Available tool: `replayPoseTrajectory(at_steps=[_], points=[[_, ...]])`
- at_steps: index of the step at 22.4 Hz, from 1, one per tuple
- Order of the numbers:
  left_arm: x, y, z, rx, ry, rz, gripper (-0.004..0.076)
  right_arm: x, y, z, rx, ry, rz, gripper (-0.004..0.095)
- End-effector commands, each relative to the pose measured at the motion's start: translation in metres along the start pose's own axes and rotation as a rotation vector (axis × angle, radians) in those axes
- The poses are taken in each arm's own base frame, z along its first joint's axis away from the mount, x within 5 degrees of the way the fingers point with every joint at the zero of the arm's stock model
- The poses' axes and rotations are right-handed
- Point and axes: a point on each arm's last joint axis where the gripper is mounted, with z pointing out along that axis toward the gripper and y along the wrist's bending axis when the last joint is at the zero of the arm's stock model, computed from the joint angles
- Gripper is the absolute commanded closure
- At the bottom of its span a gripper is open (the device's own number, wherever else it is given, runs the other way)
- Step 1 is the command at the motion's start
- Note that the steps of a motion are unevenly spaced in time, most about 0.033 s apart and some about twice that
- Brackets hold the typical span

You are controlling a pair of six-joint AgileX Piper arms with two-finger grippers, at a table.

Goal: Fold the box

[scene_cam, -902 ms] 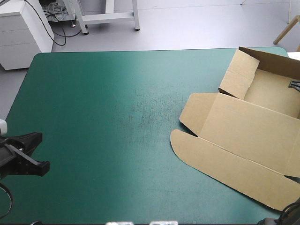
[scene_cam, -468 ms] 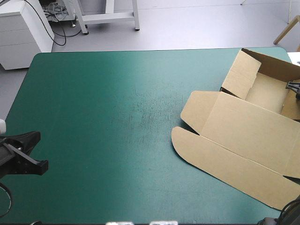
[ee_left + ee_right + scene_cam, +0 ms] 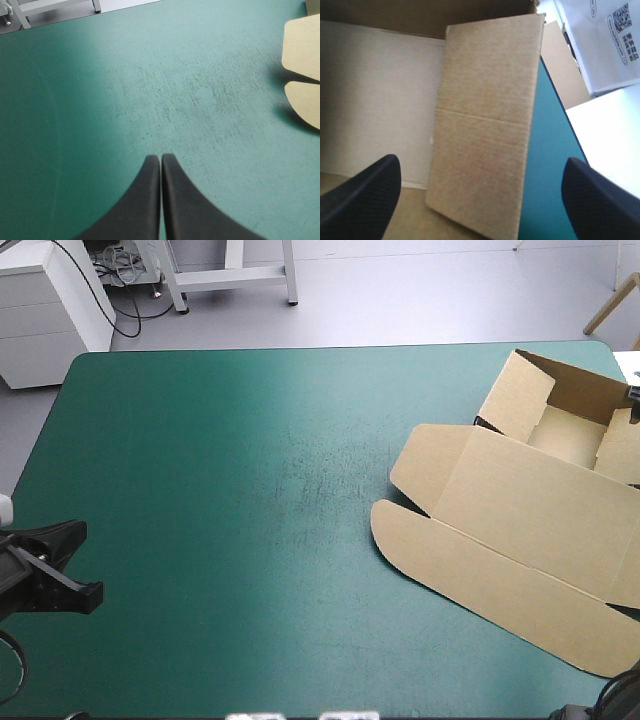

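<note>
The brown box [image 3: 520, 510] lies at the table's right side, its lid panel flat toward the front and its tray part at the far right with walls raised. My right gripper [image 3: 482, 161] is open over the tray, with a brown side wall [image 3: 485, 115] standing between its spread black fingers, which do not touch it. The tray floor [image 3: 380, 95] shows beside that wall. My left gripper [image 3: 160, 159] is shut on nothing, high over bare teal-green cover at the table's front left [image 3: 60, 565]. Two rounded box flaps [image 3: 302, 45] show far ahead of it.
A white sheet with a printed code [image 3: 605, 45] and a white surface [image 3: 612, 130] lie just past the table's right edge [image 3: 555, 100]. A wide stretch of teal-green cover [image 3: 250, 490] separates the left gripper from the box.
The right gripper has gone from shut to open, letting go of the box wall. The tray's walls stand more upright and the box has shifted slightly right. The left arm has not moved.
</note>
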Motion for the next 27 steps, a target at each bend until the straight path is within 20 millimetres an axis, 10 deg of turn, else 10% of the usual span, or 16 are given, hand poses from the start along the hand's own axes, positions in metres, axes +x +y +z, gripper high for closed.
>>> replayPoseTrajectory(at_steps=[1,4,8,13,18,27], points=[[-0.001,0.001,-0.002,-0.008,0.023,-0.006,0.0734,-0.003,0.014,-0.069,-0.06,-0.16,-0.033,0.0135],[-0.001,0.002,-0.002,-0.018,0.022,-0.003,0.0734,0.01,0.036,-0.095,-0.124,-0.195,-0.069,0.0343],[-0.002,0.003,-0.002,-0.036,0.013,0.003,0.0734,0.055,0.075,-0.116,-0.191,-0.182,-0.208,0.093],[0.003,0.004,0.0,-0.046,0.017,0.009,0.0734,0.135,0.113,-0.142,-0.366,-0.314,-0.367,0.0927],[0.037,0.005,0.009,-0.01,-0.052,0.019,0.0734,0.209,0.1,-0.162,-0.383,-0.503,-0.374,0.0927],[0.099,0.007,0.03,0.017,-0.148,0.036,0.0734,0.27,0.082,-0.161,-0.351,-0.656,-0.392,0.0927]])
